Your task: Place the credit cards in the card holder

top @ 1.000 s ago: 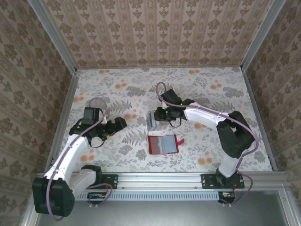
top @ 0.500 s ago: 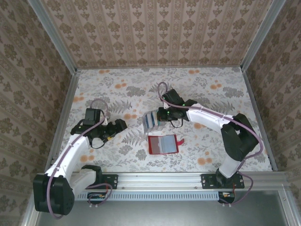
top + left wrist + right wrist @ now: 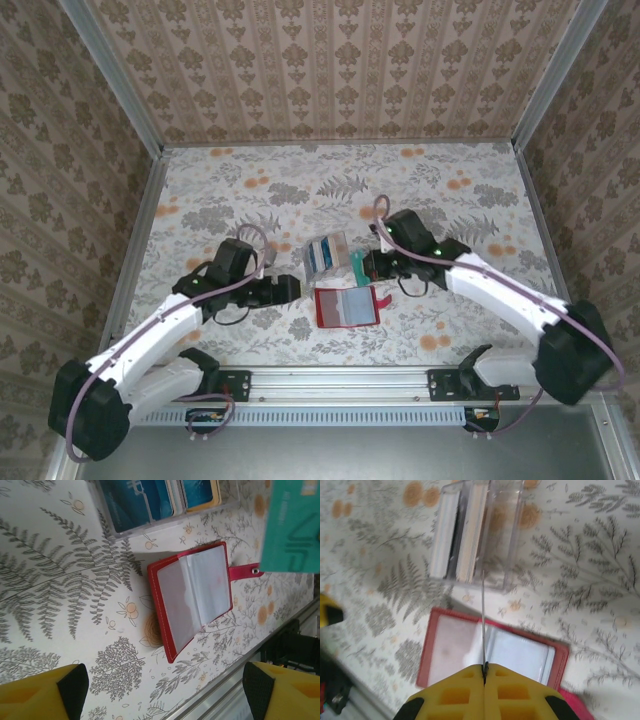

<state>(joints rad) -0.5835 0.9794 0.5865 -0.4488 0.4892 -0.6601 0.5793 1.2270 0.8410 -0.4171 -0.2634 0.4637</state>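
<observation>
We find the right gripper (image 3: pixel 484 669) clamped on a teal card (image 3: pixel 357 266), held on edge above the open red wallet (image 3: pixel 346 306) lying flat on the table (image 3: pixel 230 190) just beside the clear box (image 3: pixel 324 254) of other cards (image 3: pixel 135 500), while the left gripper (image 3: pixel 165 682) hangs near with fingers spread, empty.

Teal card (image 3: pixel 292 525), clear tray (image 3: pixel 150 526) both cropped at top edge

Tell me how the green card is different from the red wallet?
The card is teal; the wallet is red. The card is pinched off the table in the shut jaws of the right gripper; the wallet lies open on the table. The card is one thin sheet; the wallet has clear pockets. Both are rectangles.
</observation>
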